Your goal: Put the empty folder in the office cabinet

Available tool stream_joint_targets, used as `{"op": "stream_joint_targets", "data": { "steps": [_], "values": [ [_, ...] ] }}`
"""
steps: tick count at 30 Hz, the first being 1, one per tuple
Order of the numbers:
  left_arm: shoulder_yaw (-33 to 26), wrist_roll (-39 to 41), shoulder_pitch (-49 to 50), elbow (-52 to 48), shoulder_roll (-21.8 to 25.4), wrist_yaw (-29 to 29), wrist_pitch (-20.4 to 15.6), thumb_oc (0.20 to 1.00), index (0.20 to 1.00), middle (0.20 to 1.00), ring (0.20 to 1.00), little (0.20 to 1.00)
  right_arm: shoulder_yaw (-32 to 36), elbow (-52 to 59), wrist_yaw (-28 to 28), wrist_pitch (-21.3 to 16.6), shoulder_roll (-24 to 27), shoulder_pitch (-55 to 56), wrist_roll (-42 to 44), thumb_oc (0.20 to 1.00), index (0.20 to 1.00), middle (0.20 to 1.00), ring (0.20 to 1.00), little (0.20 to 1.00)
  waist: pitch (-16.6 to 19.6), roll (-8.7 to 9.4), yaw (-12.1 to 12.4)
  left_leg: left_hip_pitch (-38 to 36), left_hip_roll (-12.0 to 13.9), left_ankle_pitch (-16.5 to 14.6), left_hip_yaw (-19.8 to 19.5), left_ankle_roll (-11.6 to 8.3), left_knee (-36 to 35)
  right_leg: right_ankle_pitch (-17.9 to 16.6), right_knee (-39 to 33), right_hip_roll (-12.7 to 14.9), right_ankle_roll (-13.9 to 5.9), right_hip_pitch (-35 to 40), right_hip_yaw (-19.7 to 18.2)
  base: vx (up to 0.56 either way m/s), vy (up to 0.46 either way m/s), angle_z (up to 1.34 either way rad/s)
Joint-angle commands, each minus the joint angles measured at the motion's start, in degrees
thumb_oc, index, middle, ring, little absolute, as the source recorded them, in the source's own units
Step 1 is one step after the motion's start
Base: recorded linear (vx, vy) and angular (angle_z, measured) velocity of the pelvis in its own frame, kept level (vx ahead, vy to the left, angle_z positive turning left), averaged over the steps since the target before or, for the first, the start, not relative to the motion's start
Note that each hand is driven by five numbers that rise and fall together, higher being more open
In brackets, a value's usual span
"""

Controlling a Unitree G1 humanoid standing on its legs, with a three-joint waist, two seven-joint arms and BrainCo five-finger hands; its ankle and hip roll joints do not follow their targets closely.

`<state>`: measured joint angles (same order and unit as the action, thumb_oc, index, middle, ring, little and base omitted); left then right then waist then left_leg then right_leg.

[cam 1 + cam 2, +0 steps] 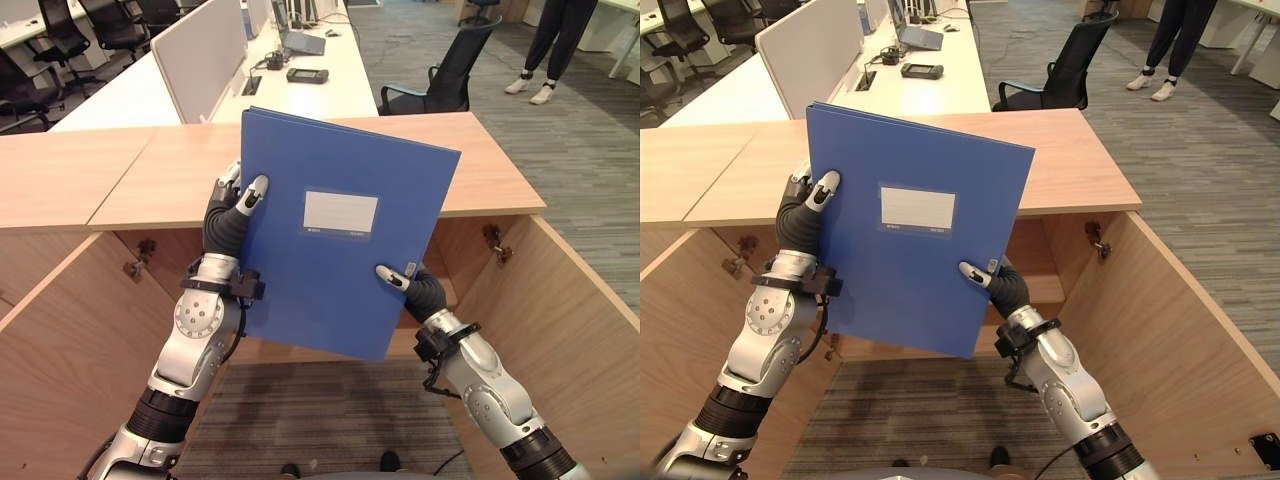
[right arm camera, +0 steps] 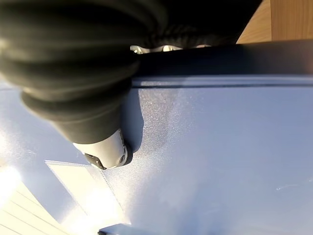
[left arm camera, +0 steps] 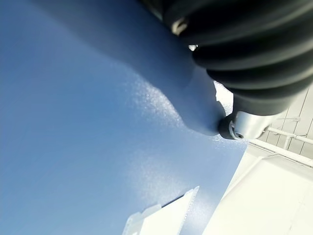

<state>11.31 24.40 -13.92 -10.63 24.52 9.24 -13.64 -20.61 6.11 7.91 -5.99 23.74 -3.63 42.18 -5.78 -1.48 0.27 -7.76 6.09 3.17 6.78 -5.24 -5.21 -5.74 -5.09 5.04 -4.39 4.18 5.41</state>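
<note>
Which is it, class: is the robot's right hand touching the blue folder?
Touching. In the right wrist view, the right hand presses its thumb on the blue folder cover.

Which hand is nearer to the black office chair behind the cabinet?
Right. The right hand pinches the folder at its lower right edge, on the black chair's side. The left hand grips the folder's upper left edge, farther away.

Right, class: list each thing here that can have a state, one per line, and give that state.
Folder: closed, held up tilted, above the cabinet.
Cabinet: doors open.
Left hand: shut on the folder's edge.
Right hand: shut on the folder's right edge.
Laptop: open on the desk.
</note>
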Motion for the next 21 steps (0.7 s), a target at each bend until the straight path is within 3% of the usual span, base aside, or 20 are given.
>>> {"op": "stream_joint_targets", "data": {
  "steps": [1, 3, 4, 5, 8, 13, 21],
  "values": [
    [3.40, -0.11, -7.43, 0.57, -0.83, -1.98, -2.74, 0.200, 0.200, 0.200, 0.200, 0.200, -5.44, 3.49, 3.65, -1.31, -3.74, -8.34, 0.41, 0.200, 0.200, 0.200, 0.200, 0.200, -0.08, 2.06, -0.21, -1.43, 1.10, -5.51, 0.23, -0.90, 0.21, 7.41, 1.65, 4.51, -5.09, 3.17, 1.05, 0.00, 0.000, 0.00],
    [3.10, -0.40, -7.10, 0.71, -0.62, -2.11, -2.63, 0.200, 0.200, 0.200, 0.200, 0.200, -5.22, 3.52, 3.96, -1.26, -3.49, -8.28, 0.03, 0.200, 0.200, 0.200, 0.200, 0.200, -0.06, 2.06, -0.12, -1.41, 1.10, -5.49, 0.25, -0.90, 0.21, 7.41, 1.70, 4.53, -5.09, 3.15, 1.11, 0.00, 0.000, 0.00],
    [2.39, -0.76, -6.36, 1.18, -0.30, -2.33, -2.49, 0.260, 0.260, 0.260, 0.260, 0.260, -4.78, 3.31, 4.52, -1.01, -2.72, -8.17, -1.00, 0.200, 0.200, 0.200, 0.200, 0.200, -0.03, 2.10, 0.03, -1.36, 1.09, -5.47, 0.22, -0.93, 0.21, 7.42, 1.69, 4.50, -5.07, 3.18, 1.13, 0.00, 0.000, 0.00],
    [1.99, -0.94, -5.84, 1.22, -0.12, -2.59, -2.48, 1.000, 1.000, 1.000, 1.000, 1.000, -4.36, 3.30, 4.82, -0.98, -2.13, -8.01, -2.10, 0.200, 0.200, 0.200, 0.200, 0.200, 0.02, 2.11, 0.06, -1.33, 1.08, -5.47, 0.20, -0.94, 0.21, 7.43, 1.66, 4.50, -5.08, 3.23, 1.20, 0.00, 0.000, 0.00],
    [1.08, -1.69, -4.65, 1.72, 0.53, -3.29, -2.35, 1.000, 1.000, 1.000, 1.000, 1.000, -3.54, 2.59, 5.41, -0.74, -0.42, -7.66, -5.74, 0.200, 0.200, 0.200, 0.200, 0.200, 0.04, 2.08, 0.19, -1.31, 1.08, -5.46, 0.08, -0.93, 0.21, 7.48, 1.65, 4.48, -5.04, 3.28, 1.34, 0.00, 0.000, 0.00],
    [-5.21, -2.40, 3.39, 3.57, 3.19, -8.97, -1.80, 1.000, 1.000, 1.000, 1.000, 1.000, 2.57, -2.55, 8.21, 0.44, 3.93, -1.91, -14.10, 0.200, 0.200, 0.200, 0.200, 0.200, 0.01, 2.17, 0.78, -1.02, 1.12, -5.33, -0.20, -1.02, 0.21, 7.62, 1.48, 4.43, -5.07, 3.54, 1.81, 0.00, 0.000, 0.00],
    [-12.43, -0.38, 14.13, 11.93, 3.08, -16.38, 0.10, 1.000, 1.000, 1.000, 1.000, 1.000, 9.31, -10.77, 10.40, 1.06, 3.39, 4.61, -18.01, 0.200, 0.200, 0.200, 0.200, 0.200, -0.11, 1.98, 1.37, -0.68, 1.15, -5.14, -0.65, -1.02, 0.21, 7.68, 1.46, 4.41, -5.04, 3.47, 2.25, 0.01, 0.003, 0.04]
  ]
}}
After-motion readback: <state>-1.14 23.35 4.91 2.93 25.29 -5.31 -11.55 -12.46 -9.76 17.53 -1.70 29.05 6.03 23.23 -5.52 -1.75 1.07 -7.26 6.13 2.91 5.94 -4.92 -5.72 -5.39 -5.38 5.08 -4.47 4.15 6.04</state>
